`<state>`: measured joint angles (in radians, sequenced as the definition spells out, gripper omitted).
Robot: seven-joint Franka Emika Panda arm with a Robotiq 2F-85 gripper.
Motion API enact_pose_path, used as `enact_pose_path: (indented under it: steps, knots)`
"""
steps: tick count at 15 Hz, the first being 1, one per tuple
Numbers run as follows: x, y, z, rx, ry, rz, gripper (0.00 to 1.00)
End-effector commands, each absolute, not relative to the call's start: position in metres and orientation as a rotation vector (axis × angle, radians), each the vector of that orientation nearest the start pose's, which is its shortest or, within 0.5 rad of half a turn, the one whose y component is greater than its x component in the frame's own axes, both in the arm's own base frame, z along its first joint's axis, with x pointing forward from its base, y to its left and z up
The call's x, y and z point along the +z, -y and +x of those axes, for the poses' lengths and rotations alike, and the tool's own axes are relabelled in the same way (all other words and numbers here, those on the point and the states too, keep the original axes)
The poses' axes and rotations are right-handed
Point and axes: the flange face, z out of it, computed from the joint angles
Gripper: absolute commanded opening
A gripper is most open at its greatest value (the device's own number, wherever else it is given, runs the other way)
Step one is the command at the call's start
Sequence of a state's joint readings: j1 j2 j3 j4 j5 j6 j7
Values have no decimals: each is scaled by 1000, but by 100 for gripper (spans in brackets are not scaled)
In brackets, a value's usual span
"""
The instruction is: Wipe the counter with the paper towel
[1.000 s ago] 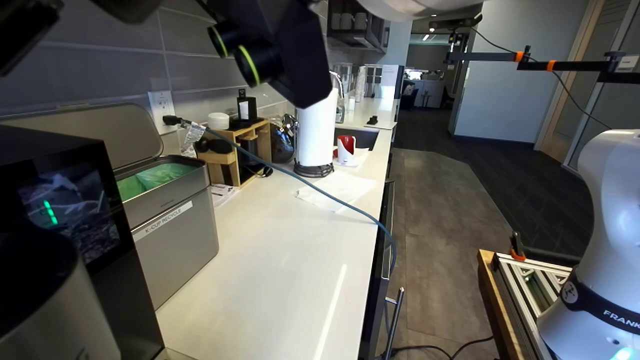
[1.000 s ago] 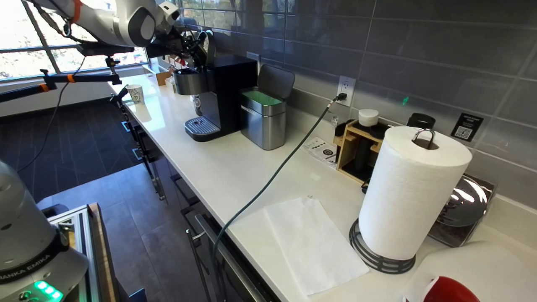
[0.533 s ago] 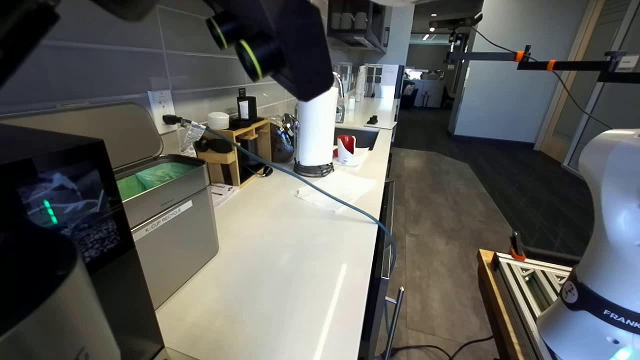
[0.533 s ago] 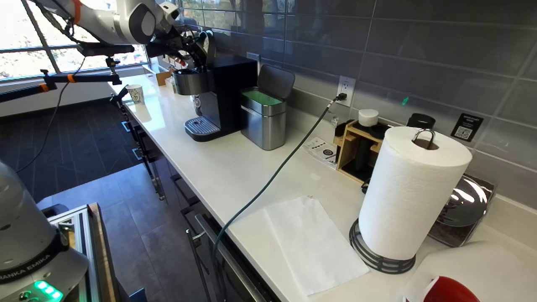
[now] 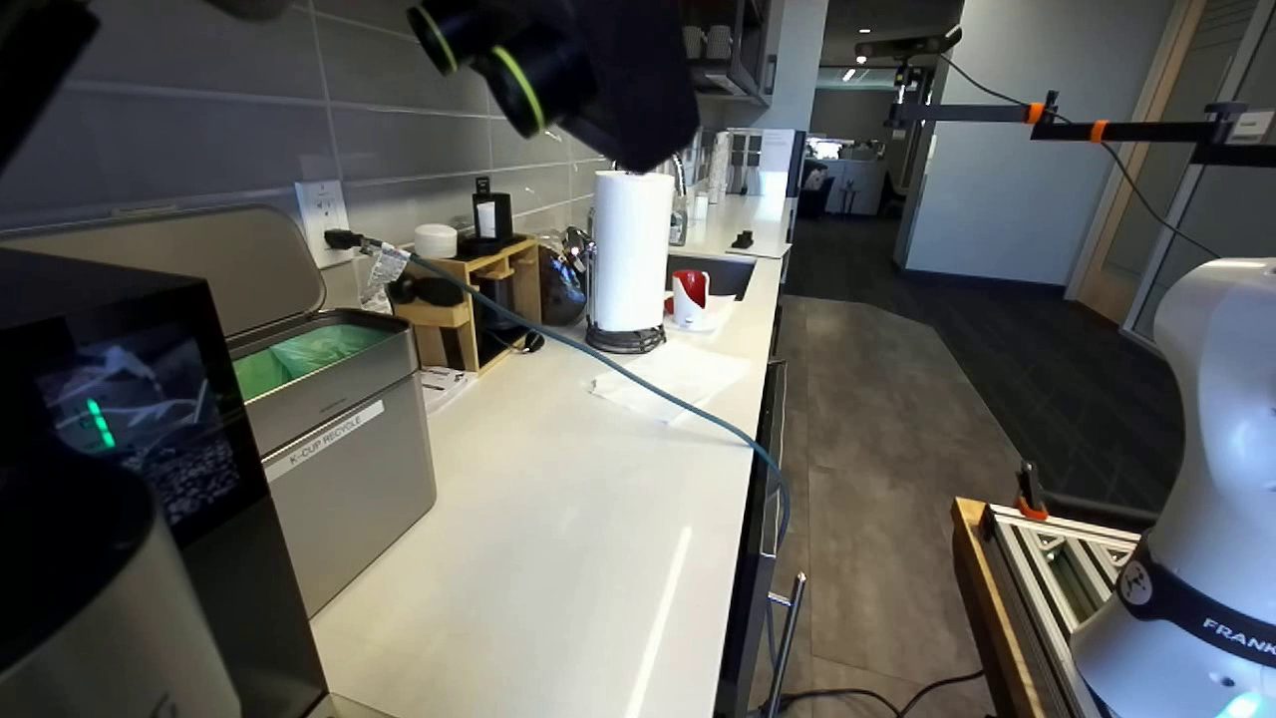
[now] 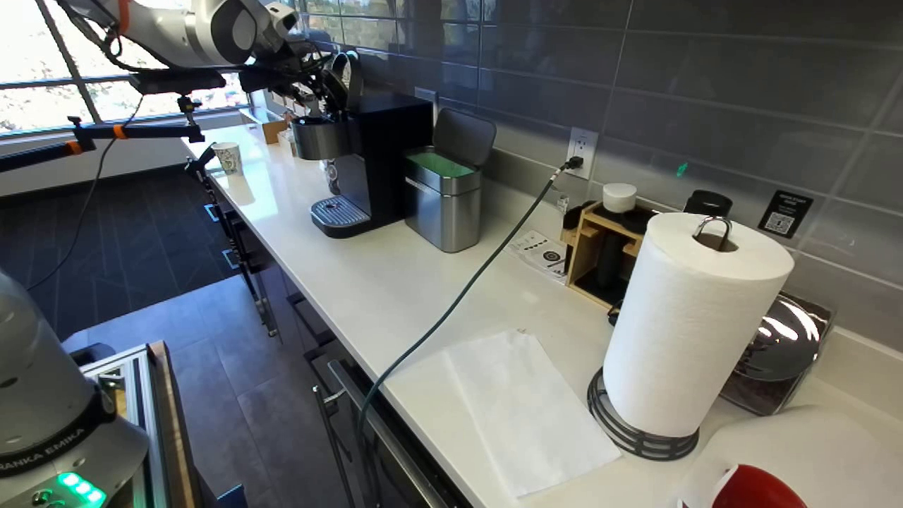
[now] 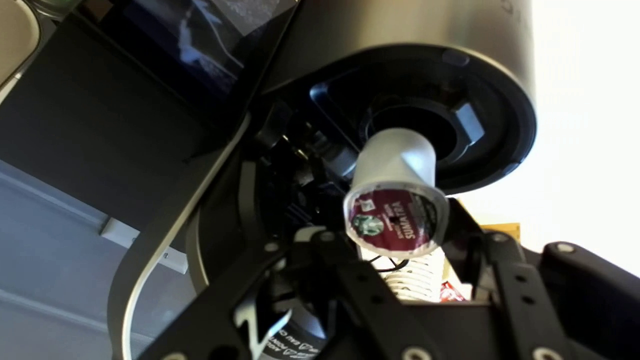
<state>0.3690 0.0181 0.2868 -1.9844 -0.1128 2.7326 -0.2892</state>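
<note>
The paper towel [image 6: 529, 409], a thin white sheet, lies flat on the off-white counter [image 6: 381, 282]. In an exterior view the sheet [image 5: 683, 369] lies beyond the cord on the counter [image 5: 558, 538]. My gripper [image 7: 396, 232] is far from the sheet, up at the coffee machine [image 7: 415, 22]. Its fingers are closed on a white coffee pod [image 7: 392, 220] with a dark red lid that has a small hole. The pod is tilted at the machine's round open holder [image 7: 435, 125]. In an exterior view the gripper [image 6: 331, 102] is a dark blur above the machine [image 6: 391, 155].
A dark cord [image 6: 458, 300] slants across the counter. An upright paper roll [image 6: 695, 324] and wooden rack [image 6: 582, 247] stand near the sheet. An open steel bin [image 6: 444, 212] with a green liner stands beside the machine. A red-and-white cup [image 5: 690, 297] stands farther along.
The arm has shifted slightly: the dark wrist part moved up and to the right in an exterior view. The sheet, cord and bin have not moved.
</note>
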Motion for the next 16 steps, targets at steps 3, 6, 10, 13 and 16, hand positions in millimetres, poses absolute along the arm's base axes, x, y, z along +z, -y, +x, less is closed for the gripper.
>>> enact_pose_path:
  steps: [3,6,10,13,16]
  knots:
    - [544,-379,477,-1064,1439,-2520,24]
    - [545,-379,479,-1084,1434,-2510,76]
    - [545,-378,480,-1080,1424,-2515,99]
    - [552,-372,479,-1070,1427,-2549,100]
    - [574,-352,470,-1106,1345,-2594,100]
